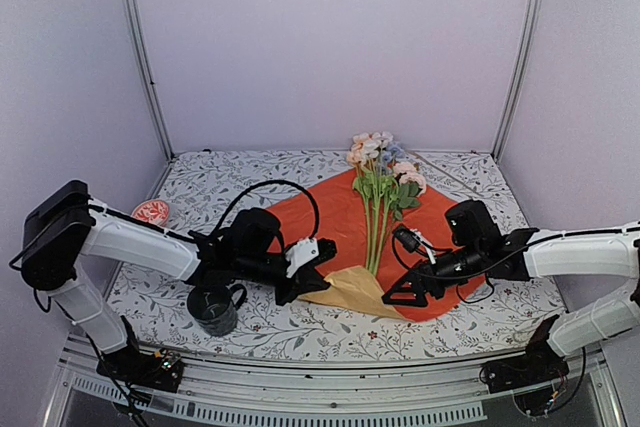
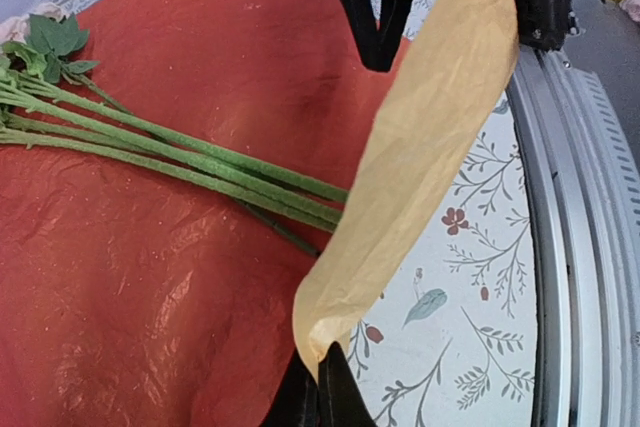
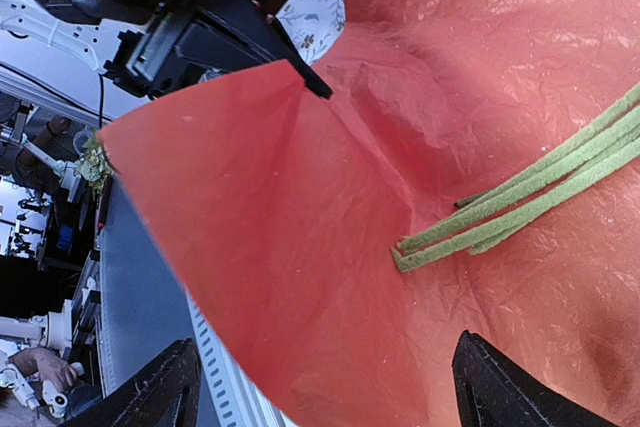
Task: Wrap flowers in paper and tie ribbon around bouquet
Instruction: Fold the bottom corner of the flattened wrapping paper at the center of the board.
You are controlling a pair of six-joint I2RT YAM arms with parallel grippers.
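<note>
here the wrapping step is in hand. left of the flowers [image 1: 378, 202], the left gripper [image 1: 308, 279] is clenched on the near corner of the paper [image 1: 335, 212]. it holds that corner up so the mustard underside shows just left of the stem ends. the paper lies orange-red side up beneath the flowers, spreading out to both their sides. the flowers lie flat, long axis running near to far, heads pointing away from the arms and cut ends toward them. right of the stem ends, the right gripper [image 1: 408, 292] is released, jaws wide astride the raised flap and gripping nothing. next, i judge, the flap must cross rightward over the stems without dragging them, with the right gripper taking or pinning it.
</note>
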